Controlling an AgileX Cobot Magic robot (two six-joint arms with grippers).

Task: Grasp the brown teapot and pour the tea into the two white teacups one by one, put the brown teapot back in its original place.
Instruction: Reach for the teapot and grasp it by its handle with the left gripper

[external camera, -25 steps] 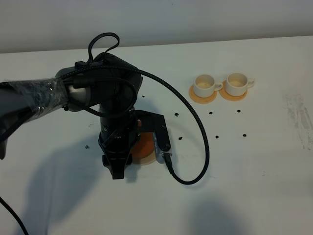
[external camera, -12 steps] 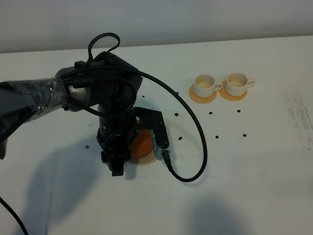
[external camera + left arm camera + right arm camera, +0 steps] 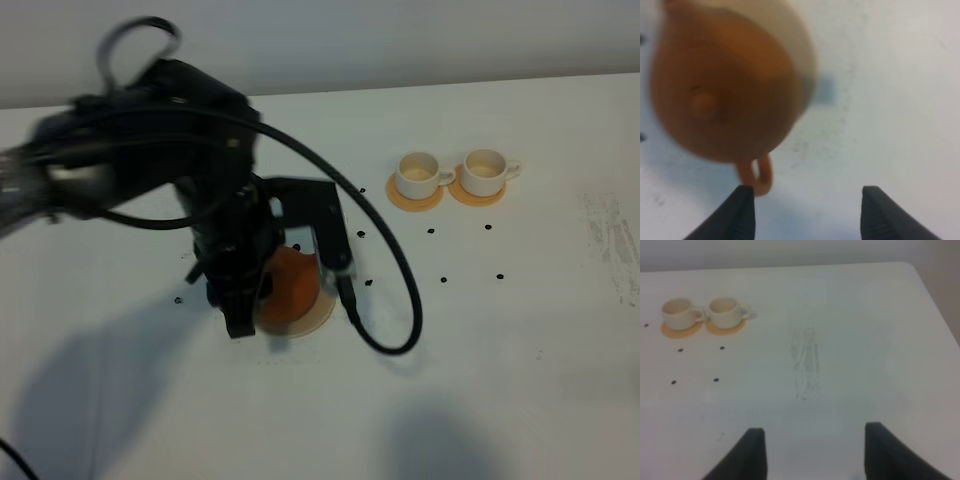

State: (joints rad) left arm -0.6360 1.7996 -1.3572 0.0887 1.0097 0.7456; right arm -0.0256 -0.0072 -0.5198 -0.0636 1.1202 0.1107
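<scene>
Brown teapot (image 3: 292, 287) on pale tan disc (image 3: 312, 322), left of table centre, not gripped.

White table (image 3: 520, 350) bears all items. Left arm (image 3: 150, 165) with black cable (image 3: 400, 290) stands over the teapot in the high view and hides much of it. Left gripper (image 3: 807, 210): jaws apart, nothing between them. Right gripper (image 3: 812, 452): jaws apart over bare table, well apart from the teapot. In the blurred left wrist view the teapot (image 3: 722, 95) sits upright, lid knob (image 3: 702, 102) on top. Its loop handle (image 3: 757, 175) points toward the left gripper, just beside one fingertip (image 3: 742, 210); contact cannot be told. The spout end is not clearly shown. Two white teacups (image 3: 418, 174) (image 3: 485, 170) stand side by side on orange coasters (image 3: 415, 199), handles to the right, well apart from the teapot.
</scene>
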